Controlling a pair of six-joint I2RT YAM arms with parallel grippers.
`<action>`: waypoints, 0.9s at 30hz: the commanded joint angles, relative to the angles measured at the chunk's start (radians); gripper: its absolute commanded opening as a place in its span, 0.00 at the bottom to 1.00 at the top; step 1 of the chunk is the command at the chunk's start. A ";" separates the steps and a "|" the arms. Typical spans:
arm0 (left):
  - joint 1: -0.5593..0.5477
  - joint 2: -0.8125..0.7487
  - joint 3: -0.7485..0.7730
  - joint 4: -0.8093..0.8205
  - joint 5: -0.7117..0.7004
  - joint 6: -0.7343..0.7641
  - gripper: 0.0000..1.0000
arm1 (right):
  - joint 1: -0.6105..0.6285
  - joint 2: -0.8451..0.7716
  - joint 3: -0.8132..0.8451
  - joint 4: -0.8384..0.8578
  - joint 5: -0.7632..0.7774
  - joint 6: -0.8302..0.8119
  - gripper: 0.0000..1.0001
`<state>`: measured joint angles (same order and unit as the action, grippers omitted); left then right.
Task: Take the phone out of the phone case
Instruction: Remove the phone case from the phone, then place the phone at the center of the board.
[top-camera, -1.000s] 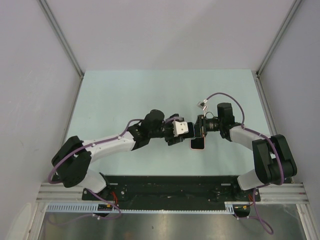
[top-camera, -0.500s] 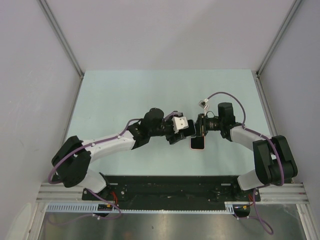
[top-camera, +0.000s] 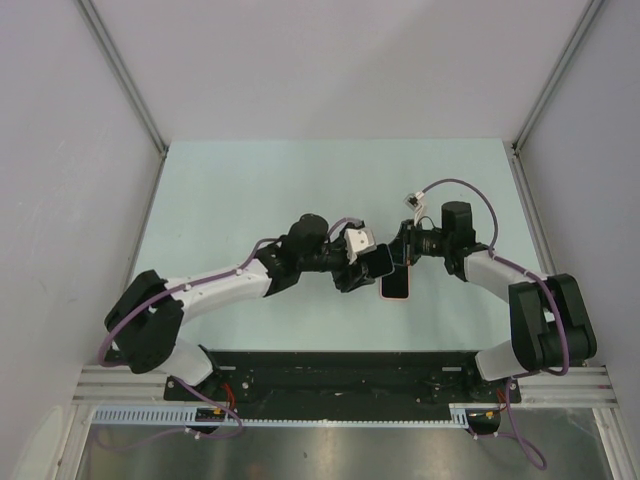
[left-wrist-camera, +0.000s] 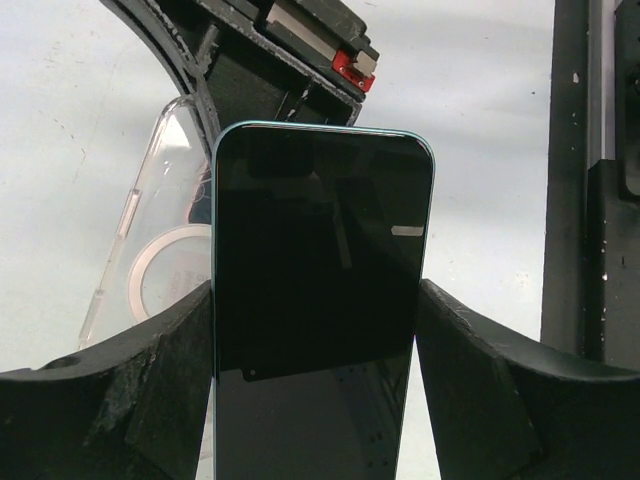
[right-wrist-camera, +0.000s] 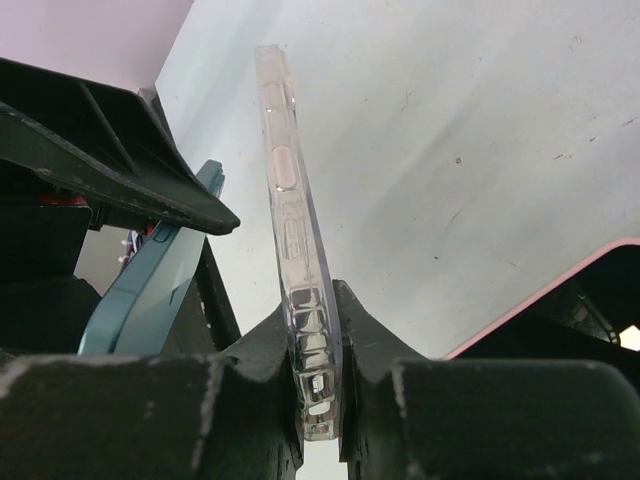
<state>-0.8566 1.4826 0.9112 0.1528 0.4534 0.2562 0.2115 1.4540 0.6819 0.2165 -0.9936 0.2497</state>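
The overhead view only gives the big picture. Both arms reach in from the near edge, elbows bowed outward, and the left gripper (top-camera: 372, 262) and right gripper (top-camera: 403, 248) meet nose to nose over the middle of the pale green counter (top-camera: 250, 190). From up there the phone and case are just a dark clump. You can make out a dark slab with a pink rim (top-camera: 396, 285) lying on the counter right under the two grippers.

The wrist cams are where the detail is. On the left wrist view the left gripper (left-wrist-camera: 320, 330) is clamped on the phone (left-wrist-camera: 320, 300), one finger (left-wrist-camera: 150, 380) on each long edge. The black screen faces the camera, upright, with a thin teal border. Behind it and off to the left, tilted, is the clear phone case (left-wrist-camera: 150, 260), and its white ring shows through the plastic.

The right wrist view shows the case (right-wrist-camera: 295, 270) edge-on, pinched tight in the closed right gripper (right-wrist-camera: 315, 350), with the button cutouts along its side. The phone's teal edge (right-wrist-camera: 150, 290) leans away from it on the left with a gap at the top. I can't tell whether they touch lower down. The pink rim (right-wrist-camera: 530, 305) peeks in bottom right.
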 joint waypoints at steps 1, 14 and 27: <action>0.022 -0.013 0.055 0.056 0.021 -0.077 0.22 | -0.004 -0.040 0.036 0.040 0.013 -0.010 0.00; 0.143 0.005 0.077 0.077 -0.242 -0.127 0.18 | -0.057 -0.063 0.034 0.040 0.144 -0.018 0.00; 0.408 0.168 0.205 0.024 -0.398 -0.204 0.15 | -0.084 -0.090 0.024 0.050 0.170 -0.036 0.00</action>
<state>-0.5152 1.6016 1.0073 0.1516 0.1192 0.1329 0.1383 1.4002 0.6819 0.2203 -0.8310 0.2310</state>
